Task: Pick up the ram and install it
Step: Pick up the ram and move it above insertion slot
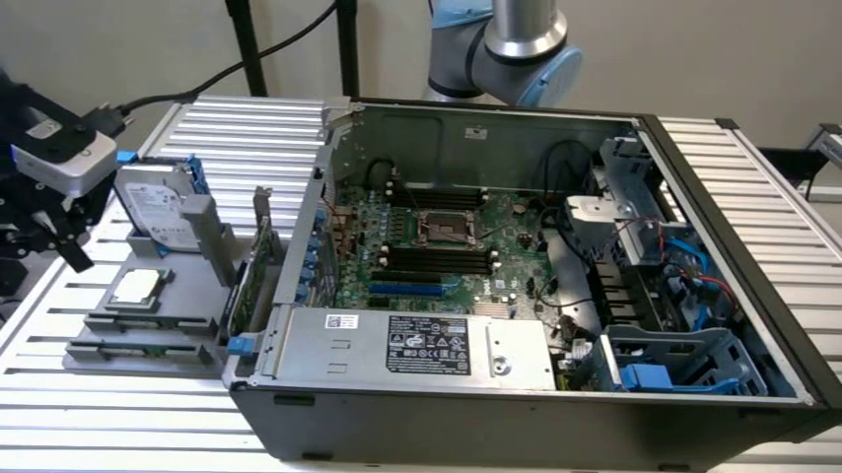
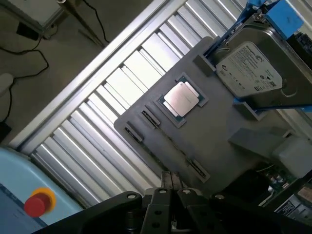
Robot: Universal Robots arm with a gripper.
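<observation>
Tray [image 2: 219,146] grey. CPU [image 2: 181,99] silver w/ green edge. Drive [image 2: 248,73] silver, rails [image 2: 287,19] blue. Table [image 2: 122,87] – ribbed silver slats. Button [image 2: 36,204] red on yellow ring. Gripper [image 2: 170,178] black. Case [image 1: 526,424] black – mobo [image 1: 507,222] green, slots [image 1: 435,258] black.

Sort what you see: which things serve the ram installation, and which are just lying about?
For the job: gripper, ram, black motherboard slots.
Lying about: processor chip, hard drive, upright green card.
</observation>
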